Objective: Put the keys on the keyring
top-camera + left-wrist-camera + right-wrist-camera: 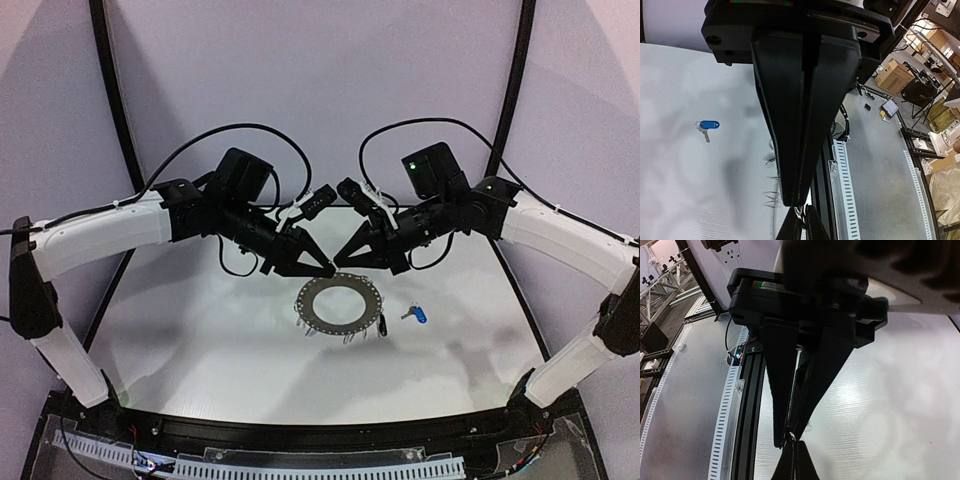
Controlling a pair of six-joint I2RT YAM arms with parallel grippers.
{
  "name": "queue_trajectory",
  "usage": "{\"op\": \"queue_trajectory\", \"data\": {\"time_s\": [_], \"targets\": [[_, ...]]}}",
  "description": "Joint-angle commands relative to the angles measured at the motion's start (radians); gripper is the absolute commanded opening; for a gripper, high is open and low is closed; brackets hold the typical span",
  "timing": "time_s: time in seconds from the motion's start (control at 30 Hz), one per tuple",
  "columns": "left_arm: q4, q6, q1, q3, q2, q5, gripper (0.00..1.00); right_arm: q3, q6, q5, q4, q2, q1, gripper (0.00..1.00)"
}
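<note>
The dark grey keyring (312,300) hangs upright from the gripper tips, wire clips around its rim. Both grippers meet tip to tip at its top edge. My left gripper (328,270) (797,204) is shut, and a small silver wire clip (801,212) shows at its tip. My right gripper (346,263) (789,439) is shut too, the same bit of wire pinched at its tip. The blue-tagged key (417,314) (709,125) lies loose on the table right of the ring. The black-tagged key (381,323) sits at the ring's right rim; whether it hangs on a clip I cannot tell.
The white tabletop ends at a black rail (300,435) along the near edge, with a slotted cable duct (847,190) beside it. Black cables loop above both wrists (250,130).
</note>
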Motion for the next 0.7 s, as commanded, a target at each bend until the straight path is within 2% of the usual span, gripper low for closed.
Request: {"op": "queue_trajectory", "data": {"time_s": [0.0,0.2,0.23,0.3,0.33,0.4,0.43,0.5,0.53,0.6,0.67], "targets": [[0.021,-0.019,0.006,0.016,-0.012,-0.008,0.01,0.037,-0.007,-0.023,0.0,0.006,0.006,0.0],[0.016,-0.018,0.006,-0.003,-0.023,-0.058,0.01,0.009,0.015,0.026,0.052,-0.027,0.006,0.0],[0.009,-0.017,0.006,-0.007,-0.024,-0.078,0.01,-0.003,0.021,0.035,0.081,-0.047,0.006,0.03],[-0.001,-0.012,0.007,-0.008,-0.026,-0.087,0.01,-0.024,0.037,0.034,0.117,-0.076,0.007,0.19],[-0.001,-0.013,0.007,-0.014,-0.031,-0.091,0.01,-0.043,0.048,0.04,0.143,-0.098,0.007,0.33],[0.014,-0.011,0.006,-0.033,-0.043,-0.092,0.01,-0.072,0.064,0.066,0.182,-0.135,0.006,0.39],[0.029,-0.003,0.006,-0.052,-0.058,-0.095,0.01,-0.091,0.078,0.105,0.208,-0.16,0.004,0.46],[0.078,0.044,0.006,-0.116,-0.101,-0.111,0.01,-0.157,0.136,0.206,0.293,-0.221,0.001,0.52],[0.114,0.077,0.006,-0.158,-0.115,-0.117,0.01,-0.186,0.158,0.253,0.327,-0.259,0.0,0.59],[0.143,0.161,0.006,-0.202,-0.163,-0.122,0.01,-0.245,0.196,0.35,0.386,-0.317,-0.003,0.93],[0.175,0.254,0.006,-0.27,-0.215,-0.104,0.01,-0.304,0.229,0.447,0.434,-0.364,-0.006,0.98]]}}
